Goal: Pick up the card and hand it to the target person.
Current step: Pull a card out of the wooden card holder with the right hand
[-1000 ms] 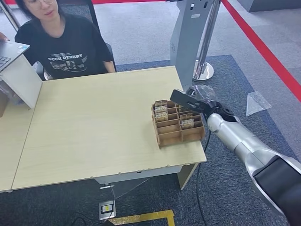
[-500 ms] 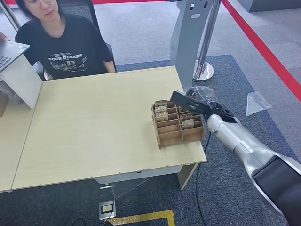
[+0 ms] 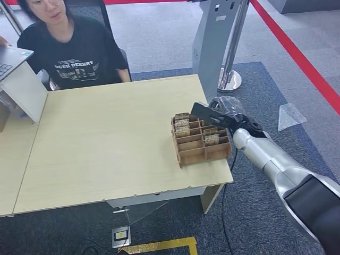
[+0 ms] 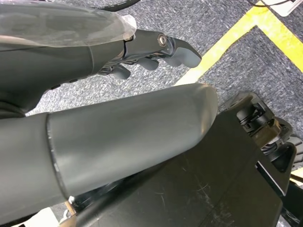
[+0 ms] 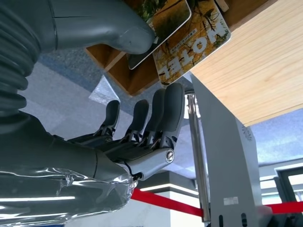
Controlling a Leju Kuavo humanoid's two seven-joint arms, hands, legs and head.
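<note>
While the person [image 3: 72, 50] sits far across the table [image 3: 100, 138], the hotel cards [image 3: 211, 139] stand in the wooden organizer [image 3: 200, 141], just under the right hand [image 3: 218, 114], its fingers spread, holding nothing.

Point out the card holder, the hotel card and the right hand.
card holder [image 3: 199, 154]: head view, front wooden wall.
hotel card [image 5: 194, 40]: right wrist view, printed face.
right hand [image 3: 218, 114]: head view, middle of hand.
</note>
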